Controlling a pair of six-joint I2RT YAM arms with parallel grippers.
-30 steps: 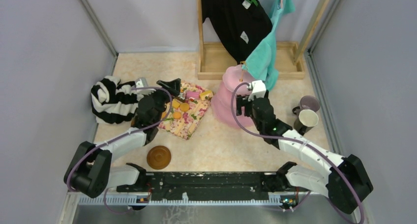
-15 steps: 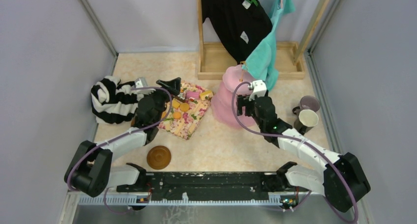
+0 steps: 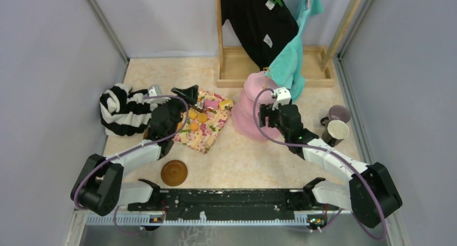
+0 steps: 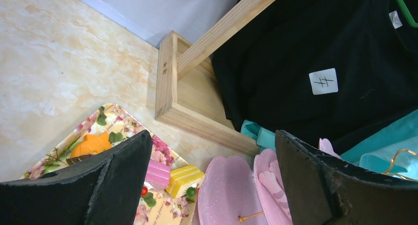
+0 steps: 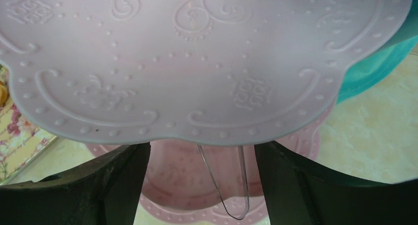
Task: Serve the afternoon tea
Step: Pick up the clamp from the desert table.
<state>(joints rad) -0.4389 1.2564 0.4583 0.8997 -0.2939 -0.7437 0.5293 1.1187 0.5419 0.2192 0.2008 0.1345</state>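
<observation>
The pink cake stand (image 3: 249,110) stands mid-table; its tiers fill the right wrist view (image 5: 207,62). My right gripper (image 3: 265,116) is open at the stand's right side, its jaws (image 5: 202,185) spread just under a tier, with a thin wire loop (image 5: 231,185) between them. My left gripper (image 3: 189,95) is open and empty above the floral cloth (image 3: 207,130). Orange and yellow pastries (image 3: 198,116) lie on the cloth. In the left wrist view, pink (image 4: 158,173), yellow (image 4: 183,179) and orange (image 4: 91,145) pastries show by the fingers. The lilac mug (image 3: 339,114) and cream mug (image 3: 337,130) stand at the right. One brown saucer (image 3: 174,172) lies near front left.
A black-and-white striped garment (image 3: 119,109) lies at the left beside my left arm. A wooden rack (image 3: 237,68) at the back holds a black garment (image 3: 258,19) and a teal one (image 3: 288,62) that hangs down to the stand. Grey walls enclose the table.
My right arm has edged slightly toward the cake stand. My left arm and the other things have not moved.
</observation>
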